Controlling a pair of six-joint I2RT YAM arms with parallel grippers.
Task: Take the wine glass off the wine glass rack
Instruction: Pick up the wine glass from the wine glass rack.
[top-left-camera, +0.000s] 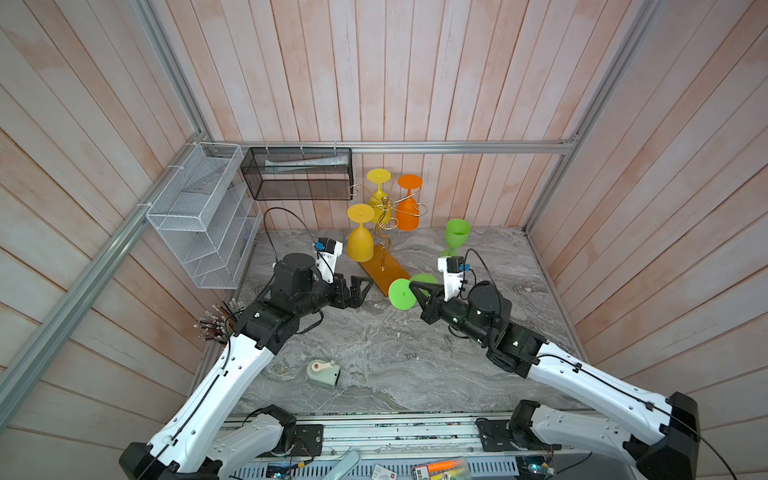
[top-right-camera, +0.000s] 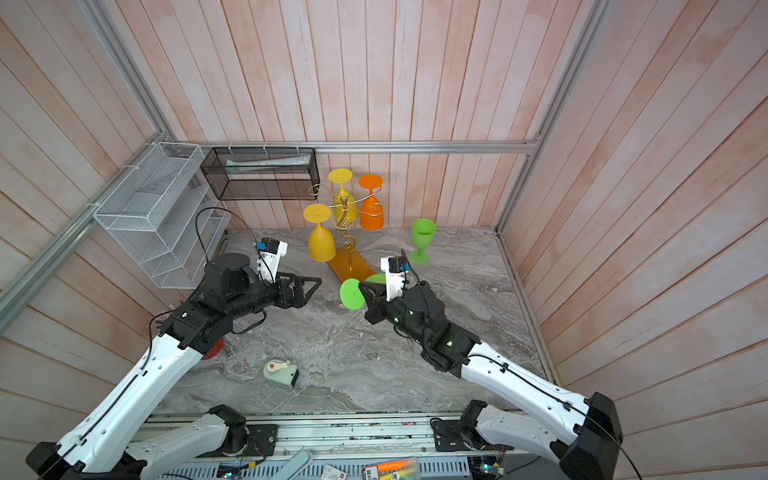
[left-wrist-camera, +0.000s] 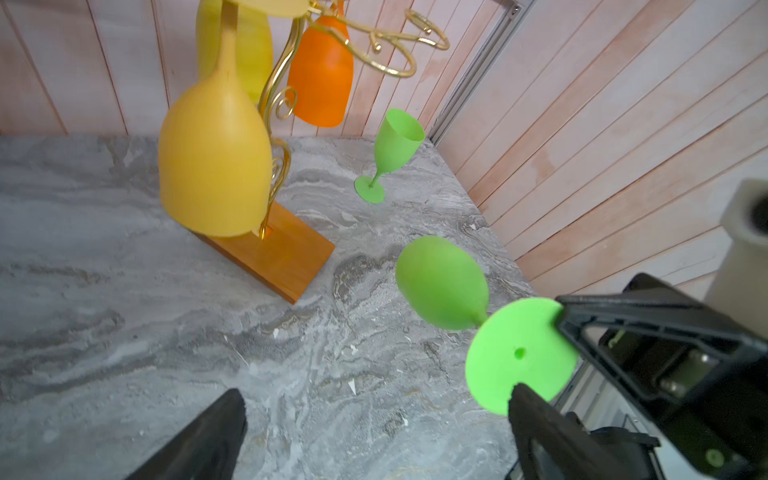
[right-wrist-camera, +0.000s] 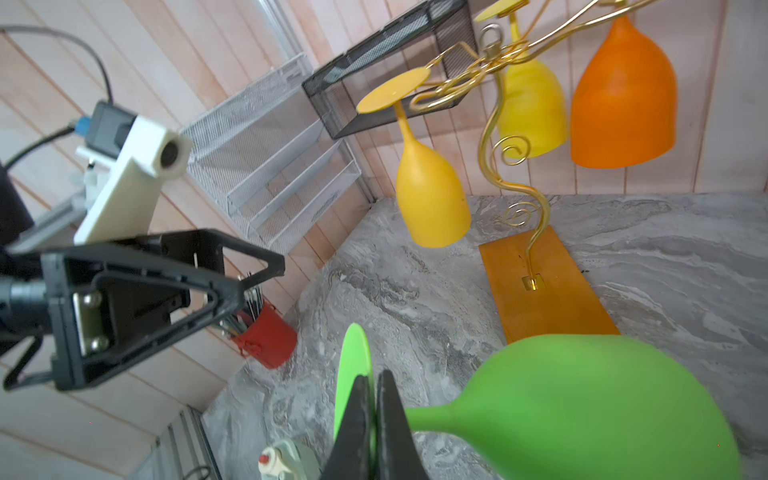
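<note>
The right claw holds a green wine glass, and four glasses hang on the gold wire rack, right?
Both top views show three, not four, on the gold wire rack: two yellow glasses and one orange glass. The right claw holds the green wine glass.

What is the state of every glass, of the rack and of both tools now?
rack, upright, holds three glasses
front yellow glass, hanging upside down
back yellow glass, hanging upside down
orange glass, hanging upside down
far green glass, upright on the table
near green glass, sideways, gripped
right tool, shut on near green glass
left tool, open, empty
</note>
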